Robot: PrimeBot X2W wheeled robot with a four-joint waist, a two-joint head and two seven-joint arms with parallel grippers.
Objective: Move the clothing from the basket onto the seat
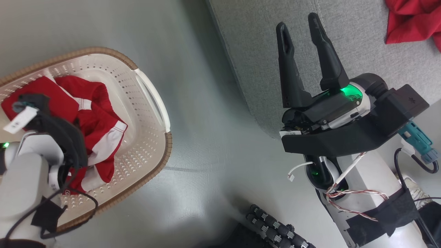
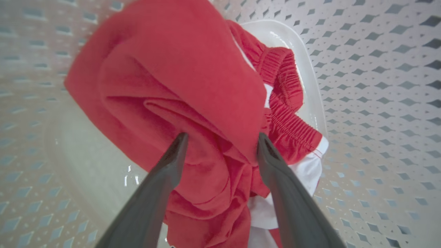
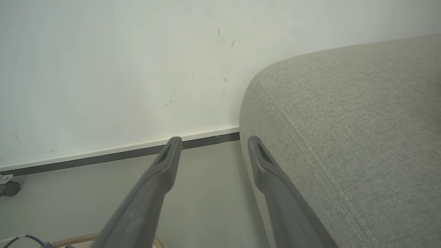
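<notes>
Red clothing (image 1: 98, 119) with white trim lies heaped in the cream basket (image 1: 151, 103) on the floor at the left. My left gripper (image 2: 220, 144) reaches down into the basket, open, its fingers straddling a fold of the red clothing (image 2: 179, 89) without closing on it. In the head view the left wrist hides those fingers. My right gripper (image 1: 299, 27) is open and empty above the left edge of the grey seat (image 1: 361, 44). Another red garment (image 1: 411, 20) lies on the seat at the top right. The seat (image 3: 361, 131) also fills the right side of the right wrist view.
Grey floor (image 1: 213, 165) separates the basket from the seat. A white wall with a dark baseboard (image 3: 113, 155) stands beyond the right gripper (image 3: 213, 144). A caster wheel (image 3: 8, 186) sits at the wall's foot. My base's dark roller wheel (image 1: 275, 227) shows at the bottom.
</notes>
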